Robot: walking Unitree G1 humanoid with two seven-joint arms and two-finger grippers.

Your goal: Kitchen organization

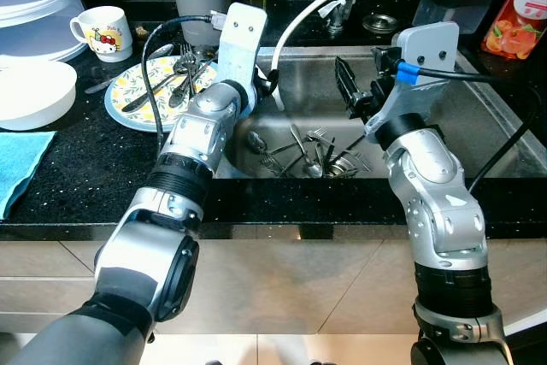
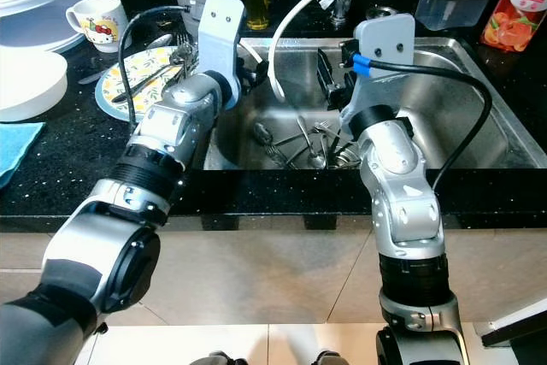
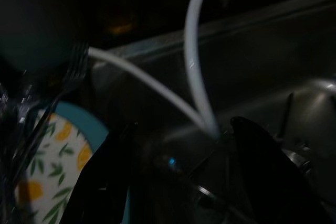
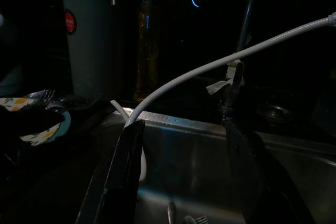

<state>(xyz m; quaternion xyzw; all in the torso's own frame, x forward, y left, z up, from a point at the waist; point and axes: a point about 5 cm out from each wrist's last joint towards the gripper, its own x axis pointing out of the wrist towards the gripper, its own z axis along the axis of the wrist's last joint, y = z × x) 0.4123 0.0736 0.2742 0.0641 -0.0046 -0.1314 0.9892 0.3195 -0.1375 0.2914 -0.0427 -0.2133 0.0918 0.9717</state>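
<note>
Forks and spoons (image 1: 312, 158) lie heaped in the steel sink (image 1: 479, 117) — more cutlery rests on the lemon-patterned plate (image 1: 128, 96) on the black tabletop (image 1: 77, 177). The right gripper (image 1: 352, 91) hangs over the sink, fingers spread and empty. The left gripper (image 3: 181, 177) hovers at the sink's edge beside the plate, fingers apart — a white hose (image 1: 299, 14) curves between them.

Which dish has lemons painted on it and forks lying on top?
The blue-rimmed plate beside the sink. The white bowl to its left is plain, and the mug behind it has a cartoon picture.
</note>
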